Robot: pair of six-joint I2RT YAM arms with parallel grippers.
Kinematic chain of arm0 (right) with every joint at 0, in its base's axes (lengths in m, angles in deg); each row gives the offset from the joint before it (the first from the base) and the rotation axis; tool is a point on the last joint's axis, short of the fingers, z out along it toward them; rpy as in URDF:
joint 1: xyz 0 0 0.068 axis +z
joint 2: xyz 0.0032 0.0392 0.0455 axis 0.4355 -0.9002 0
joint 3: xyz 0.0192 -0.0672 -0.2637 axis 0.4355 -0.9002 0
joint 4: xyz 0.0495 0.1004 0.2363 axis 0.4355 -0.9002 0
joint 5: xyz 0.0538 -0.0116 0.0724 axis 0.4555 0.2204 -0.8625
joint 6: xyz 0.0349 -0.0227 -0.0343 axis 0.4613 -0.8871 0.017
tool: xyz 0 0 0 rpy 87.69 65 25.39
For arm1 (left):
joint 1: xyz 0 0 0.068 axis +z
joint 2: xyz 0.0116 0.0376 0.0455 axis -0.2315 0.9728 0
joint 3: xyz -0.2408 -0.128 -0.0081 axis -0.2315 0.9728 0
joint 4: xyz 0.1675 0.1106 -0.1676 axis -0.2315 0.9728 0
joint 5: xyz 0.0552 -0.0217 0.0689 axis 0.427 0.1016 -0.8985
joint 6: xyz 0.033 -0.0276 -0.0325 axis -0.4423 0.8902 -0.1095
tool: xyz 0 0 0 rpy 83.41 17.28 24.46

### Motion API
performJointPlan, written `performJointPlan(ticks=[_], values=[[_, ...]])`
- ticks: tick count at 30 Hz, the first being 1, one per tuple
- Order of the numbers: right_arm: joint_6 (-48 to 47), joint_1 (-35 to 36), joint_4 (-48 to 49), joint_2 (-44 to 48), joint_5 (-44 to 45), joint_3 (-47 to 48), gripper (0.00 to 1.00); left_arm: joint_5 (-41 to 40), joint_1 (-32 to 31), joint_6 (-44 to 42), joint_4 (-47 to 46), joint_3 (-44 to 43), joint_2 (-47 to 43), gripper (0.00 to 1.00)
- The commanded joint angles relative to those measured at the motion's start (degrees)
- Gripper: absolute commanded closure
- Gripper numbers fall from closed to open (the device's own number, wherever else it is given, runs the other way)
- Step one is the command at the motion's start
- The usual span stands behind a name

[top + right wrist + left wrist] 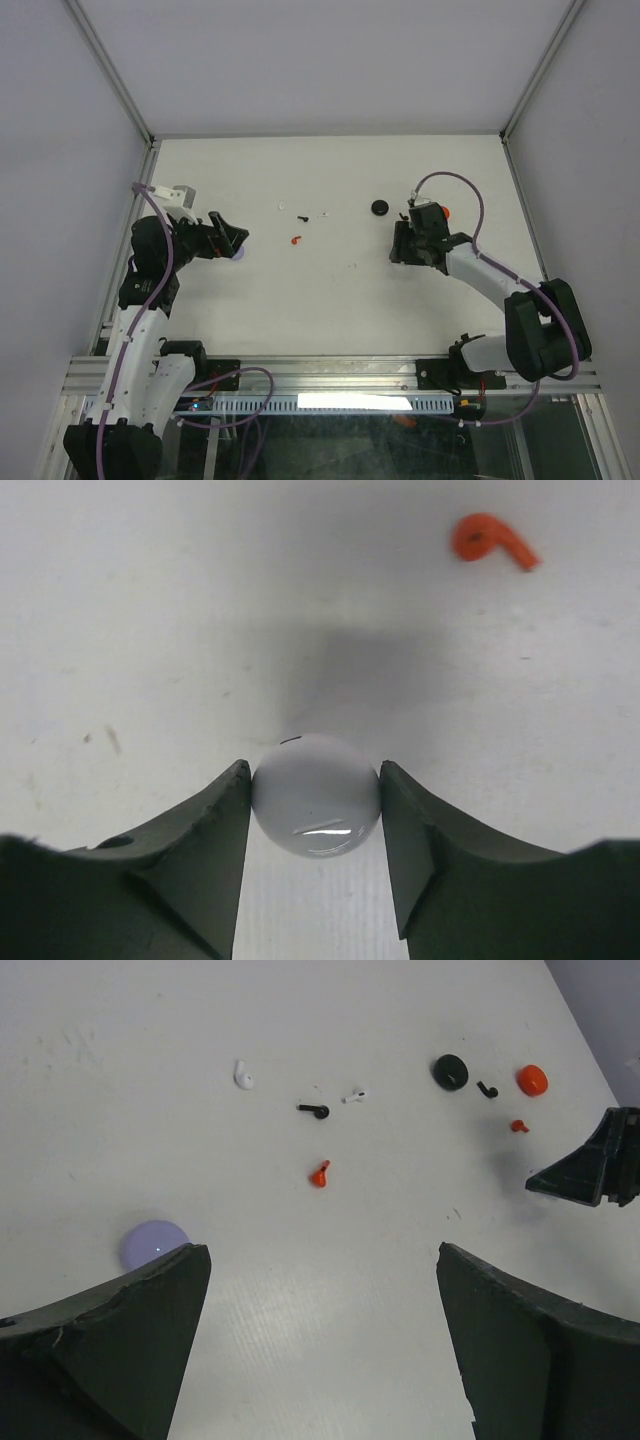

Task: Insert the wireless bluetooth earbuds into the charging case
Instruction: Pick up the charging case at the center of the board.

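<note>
The right gripper (314, 775) pinches a white case (316, 805) on the desk (150, 630), one finger touching each side. A red earbud (490, 542) lies loose just beyond it. The left gripper (322, 1255) is spread wide beside a lavender case (150, 1243). A white earbud (243, 1077) and a black earbud (315, 1111) lie loose mid-desk.

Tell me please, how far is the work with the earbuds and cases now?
Done: nothing yet. The red earbud, black earbud and white earbud lie loose on the table. In hand: the right gripper has its fingers against both sides of the white case. The left gripper is open and empty, near the lavender case. To do: every earbud must go into a case.
</note>
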Motion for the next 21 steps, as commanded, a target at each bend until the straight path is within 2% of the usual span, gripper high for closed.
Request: performJointPlan(ticks=[1,9,21], values=[[-3.6,6.5,1.7,3.1,-2.8,3.5,0.53,9.0,-0.5,2.9,-4.1,0.4,2.6,0.01],[-12.9,16.0,7.6,4.9,-11.1,8.0,0.53,19.8,-1.5,8.7,-5.0,0.8,7.0,0.01],[-43.2,29.4,12.1,10.5,-22.7,9.7,0.55,22.1,-13.3,19.2,-14.4,0.6,10.9,0.07]])
